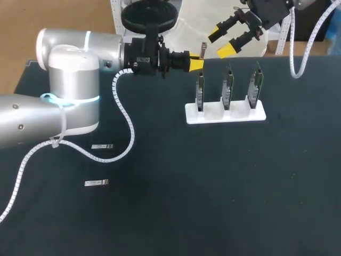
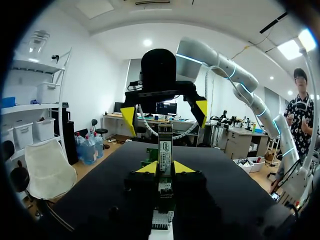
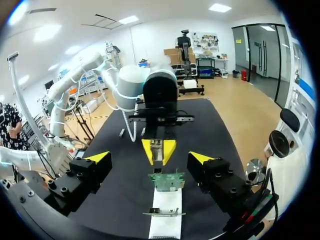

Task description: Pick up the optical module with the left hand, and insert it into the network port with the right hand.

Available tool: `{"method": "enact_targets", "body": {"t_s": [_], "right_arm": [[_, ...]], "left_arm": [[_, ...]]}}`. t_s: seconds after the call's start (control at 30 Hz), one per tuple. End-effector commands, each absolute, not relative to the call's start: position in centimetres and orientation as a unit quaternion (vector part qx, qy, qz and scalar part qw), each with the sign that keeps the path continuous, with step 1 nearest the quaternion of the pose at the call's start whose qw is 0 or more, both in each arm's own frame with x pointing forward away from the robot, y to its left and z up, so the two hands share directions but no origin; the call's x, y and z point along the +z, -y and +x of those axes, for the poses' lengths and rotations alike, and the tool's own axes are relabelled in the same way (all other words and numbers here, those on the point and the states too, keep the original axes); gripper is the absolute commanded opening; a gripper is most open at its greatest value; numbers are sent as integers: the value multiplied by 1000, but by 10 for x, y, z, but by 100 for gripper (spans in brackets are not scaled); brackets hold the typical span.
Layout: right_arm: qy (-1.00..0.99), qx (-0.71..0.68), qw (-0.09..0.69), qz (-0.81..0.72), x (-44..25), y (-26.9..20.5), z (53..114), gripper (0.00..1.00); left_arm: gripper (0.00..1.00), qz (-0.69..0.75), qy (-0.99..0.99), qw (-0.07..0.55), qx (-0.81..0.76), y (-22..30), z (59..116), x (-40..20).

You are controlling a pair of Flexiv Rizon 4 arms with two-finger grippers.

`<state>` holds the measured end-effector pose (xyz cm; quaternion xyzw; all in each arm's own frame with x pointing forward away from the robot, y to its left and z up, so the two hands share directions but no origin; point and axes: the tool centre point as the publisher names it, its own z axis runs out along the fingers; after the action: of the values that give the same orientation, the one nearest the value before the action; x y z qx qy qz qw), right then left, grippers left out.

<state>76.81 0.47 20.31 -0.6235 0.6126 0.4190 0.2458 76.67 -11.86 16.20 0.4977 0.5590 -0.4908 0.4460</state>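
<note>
Optical module (image 2: 165, 150) sat pinched between our left gripper's (image 2: 165, 169) yellow tips, its lower end hidden behind them. It hung close by the end card (image 1: 200, 92) of the white rack (image 1: 224, 115); that card's port we could not make out. Our right gripper (image 1: 220, 44), fingers spread wide, faced it across the rack.

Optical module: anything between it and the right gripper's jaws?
Nothing visible. The optical module sits in the left gripper, facing the right gripper, whose jaws stand open; only open air lies between them.
</note>
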Motion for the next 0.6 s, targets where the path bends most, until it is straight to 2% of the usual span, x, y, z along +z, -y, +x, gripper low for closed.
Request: {"method": "enact_targets", "body": {"t_s": [0.03, 0.6], "right_arm": [[-633, 393, 277, -606, 200, -7, 755, 100], [-648, 385, 310, -580, 200, -20, 756, 100]], "left_arm": [[0, 497, -559, 447, -490, 118, 766, 162], [0, 497, -559, 447, -490, 118, 766, 162]]}}
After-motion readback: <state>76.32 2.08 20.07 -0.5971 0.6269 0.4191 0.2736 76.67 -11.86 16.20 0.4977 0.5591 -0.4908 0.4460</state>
